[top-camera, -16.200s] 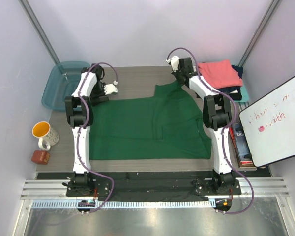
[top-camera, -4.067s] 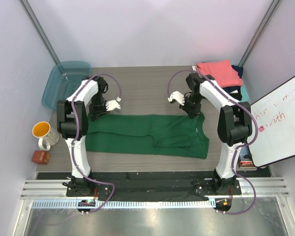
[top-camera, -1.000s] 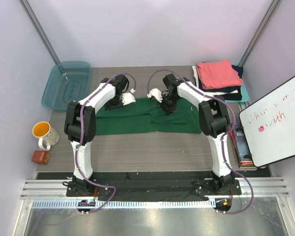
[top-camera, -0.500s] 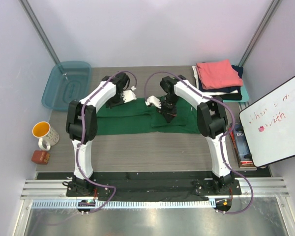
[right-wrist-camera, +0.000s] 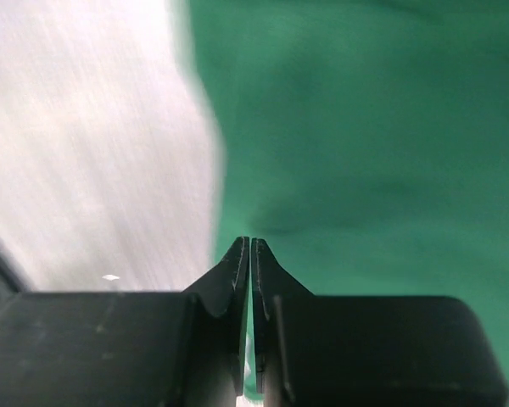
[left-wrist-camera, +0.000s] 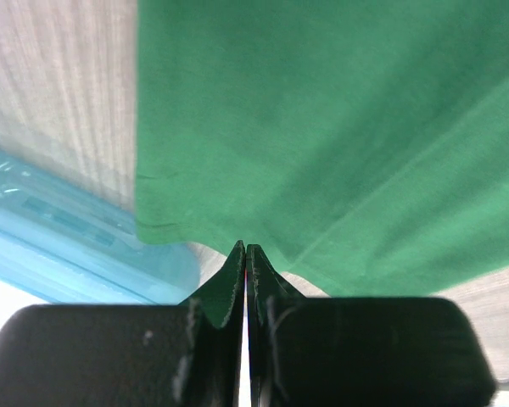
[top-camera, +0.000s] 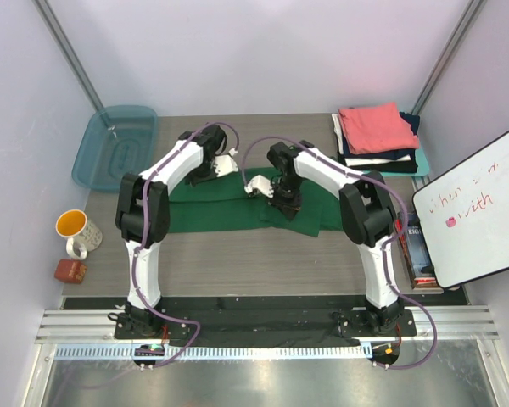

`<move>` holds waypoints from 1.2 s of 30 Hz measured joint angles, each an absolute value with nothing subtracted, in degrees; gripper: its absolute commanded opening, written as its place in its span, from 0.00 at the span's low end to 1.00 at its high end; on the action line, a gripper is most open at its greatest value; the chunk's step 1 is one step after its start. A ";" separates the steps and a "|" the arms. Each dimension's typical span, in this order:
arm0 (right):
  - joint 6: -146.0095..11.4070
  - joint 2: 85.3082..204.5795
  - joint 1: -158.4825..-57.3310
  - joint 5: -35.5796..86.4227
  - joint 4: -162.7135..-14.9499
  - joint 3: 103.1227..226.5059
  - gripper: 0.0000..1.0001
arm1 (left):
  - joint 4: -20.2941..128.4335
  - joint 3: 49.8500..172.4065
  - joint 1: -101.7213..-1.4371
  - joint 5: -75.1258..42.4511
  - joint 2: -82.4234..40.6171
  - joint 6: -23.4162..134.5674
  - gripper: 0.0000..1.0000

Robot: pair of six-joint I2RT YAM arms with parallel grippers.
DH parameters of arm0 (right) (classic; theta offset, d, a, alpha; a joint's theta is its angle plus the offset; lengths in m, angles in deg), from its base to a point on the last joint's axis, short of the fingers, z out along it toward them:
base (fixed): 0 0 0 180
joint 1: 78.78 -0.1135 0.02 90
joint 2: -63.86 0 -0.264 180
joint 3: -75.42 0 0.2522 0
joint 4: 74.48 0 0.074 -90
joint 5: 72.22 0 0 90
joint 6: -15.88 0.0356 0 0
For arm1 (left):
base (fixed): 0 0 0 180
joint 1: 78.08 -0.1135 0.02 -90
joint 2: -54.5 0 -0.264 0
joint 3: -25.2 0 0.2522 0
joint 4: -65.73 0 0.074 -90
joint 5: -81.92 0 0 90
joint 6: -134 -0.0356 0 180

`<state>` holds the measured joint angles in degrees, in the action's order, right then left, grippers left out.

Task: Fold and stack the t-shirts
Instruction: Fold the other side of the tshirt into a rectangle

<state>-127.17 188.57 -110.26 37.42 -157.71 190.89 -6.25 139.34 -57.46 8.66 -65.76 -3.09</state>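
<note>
The dark green t-shirt (top-camera: pixel 208 212) lies as a folded strip across the middle of the table, its right part doubled over. My left gripper (top-camera: pixel 226 165) is shut at the strip's far edge. In the left wrist view its tips (left-wrist-camera: pixel 245 248) hover above the green hem (left-wrist-camera: pixel 322 127), and no cloth shows between them. My right gripper (top-camera: pixel 276 199) sits on the doubled part. Its jaws (right-wrist-camera: pixel 251 242) are almost closed, with a sliver of green cloth (right-wrist-camera: pixel 365 127) between them. The folded t-shirts (top-camera: pixel 375 125) are stacked at the back right, coral-pink on top.
A translucent teal tub (top-camera: pixel 114 144) stands at the back left and shows at the wrist view's edge (left-wrist-camera: pixel 68 254). A yellow-lined mug (top-camera: pixel 72 227) and a small brown block (top-camera: pixel 69 270) sit at the left. A whiteboard (top-camera: pixel 475 208) leans over books (top-camera: pixel 411 246) at the right.
My right gripper has moved left and toward the near edge, dragging the shirt's right end over itself, so the strip is shorter on the right. The left gripper has moved toward the middle and risen a little.
</note>
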 measured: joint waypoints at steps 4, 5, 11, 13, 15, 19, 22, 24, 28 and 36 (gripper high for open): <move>-119.63 184.48 -109.30 28.02 -148.38 188.62 0.01 | -2.34 137.54 -57.46 10.27 -65.48 -3.01 0.00; -118.17 183.87 -108.73 26.32 -145.99 188.62 0.01 | -1.49 136.56 -57.46 10.64 -65.24 -3.03 0.00; -115.74 183.04 -103.75 18.18 -138.10 188.60 0.01 | 1.36 132.58 -57.48 11.87 -63.99 -3.40 0.00; -115.68 183.56 -102.27 16.24 -137.25 189.03 0.01 | 3.00 131.34 -57.46 11.96 -63.84 -3.64 0.00; -115.50 184.96 -100.71 14.73 -136.46 190.24 0.01 | 4.35 130.51 -57.46 12.33 -63.84 -3.99 0.00; -115.28 188.96 -98.83 12.72 -135.11 192.53 0.01 | 6.41 131.05 -57.46 12.90 -63.89 -4.08 0.00; -115.31 191.15 -98.22 12.33 -134.98 193.58 0.01 | 7.45 133.02 -57.46 12.98 -64.37 -4.17 0.00; -115.35 191.96 -98.02 12.37 -135.00 194.61 0.04 | 8.22 135.01 -57.48 12.96 -64.93 -4.19 0.00; -115.81 192.15 -97.96 12.72 -134.82 198.34 0.14 | 9.47 137.61 -57.46 12.94 -65.81 -4.58 0.00; -116.88 192.33 -97.96 12.11 -131.66 205.86 0.12 | 10.14 140.12 -57.46 12.17 -69.74 -6.18 0.00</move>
